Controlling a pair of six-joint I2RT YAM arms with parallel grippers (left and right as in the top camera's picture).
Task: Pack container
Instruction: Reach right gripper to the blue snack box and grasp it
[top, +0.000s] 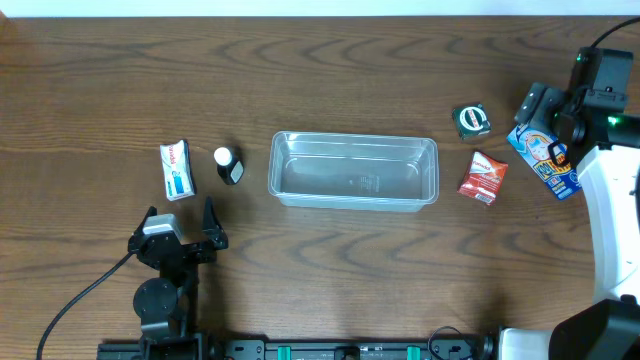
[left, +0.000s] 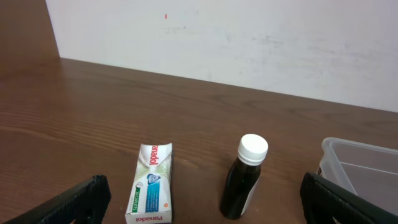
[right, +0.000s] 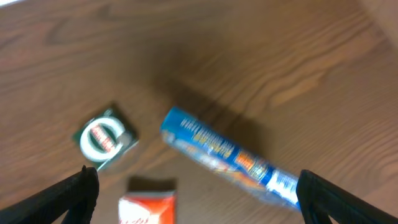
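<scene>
The container (top: 353, 170) is a clear rectangular tub lying in the middle of the table with nothing in it; its left corner (left: 357, 149) shows in the left wrist view. Left of it are a white Panadol box (top: 177, 170) (left: 150, 182) and a dark bottle with a white cap (top: 229, 165) (left: 245, 178). My left gripper (top: 180, 212) (left: 205, 196) stands open just in front of these two, holding nothing. Right of the tub lie a green round-printed packet (top: 471, 121) (right: 107, 137), a red packet (top: 483, 178) (right: 148, 205) and a blue packet (top: 545, 155) (right: 227, 155). My right gripper (top: 540, 120) (right: 198, 194) hovers open above the blue packet.
A black cable (top: 85, 295) runs from the left arm's gripper toward the front left. The white right arm body (top: 615, 220) stands along the right edge. A pale wall (left: 236, 43) rises behind the table's far edge.
</scene>
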